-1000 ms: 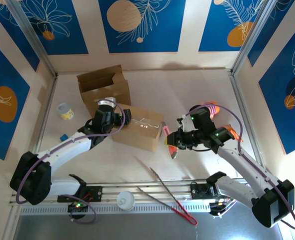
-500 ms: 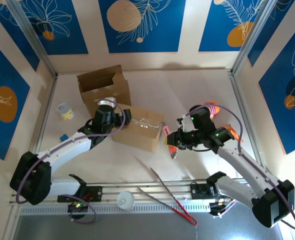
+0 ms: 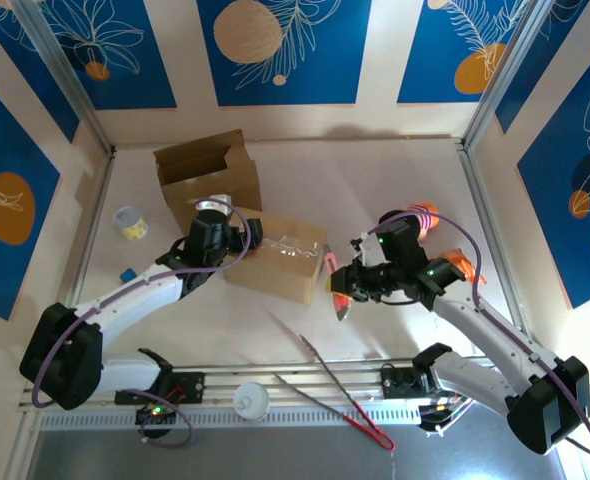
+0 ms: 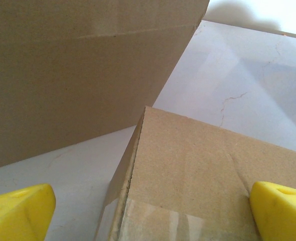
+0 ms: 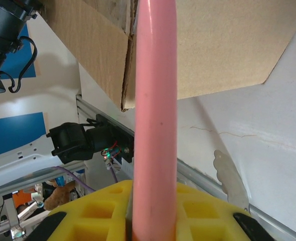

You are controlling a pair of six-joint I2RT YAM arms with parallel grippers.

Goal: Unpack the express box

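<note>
1. The taped box (image 3: 275, 262) lies flat near the middle of the table (image 3: 375, 190). It is shut, and clear tape runs along its top.
2. The left pincer (image 3: 211, 236) hangs over the left end of the taped box.
3. Its jaws are wide open and it holds nothing.
4. From the left wrist, one yellow finger (image 4: 18, 213) sits off the left side of the taped box (image 4: 198, 160). The other is over the box top, and the box corner lies between them.
5. The right pincer (image 3: 343, 283) is just beside the right end of the taped box.
6. Its jaws are squeezed onto a pink box cutter.
7. From the right wrist, the pink box cutter pokes out of the right pincer (image 5: 153, 201) and crosses in front of the edge of the taped box (image 5: 223, 45).
8. The far end of the box cutter is right at the box's right end. I cannot tell if it touches the box.
9. An open box (image 3: 203, 168) stands just behind the left end of the taped box. From the left wrist, its brown wall (image 4: 72, 70) is close behind the corner.
10. A little tin (image 3: 128, 221) stands well to the left of the taped box.
11. Long tongs (image 3: 340, 388) lie in front of the taped box, near the arm bases.
</note>
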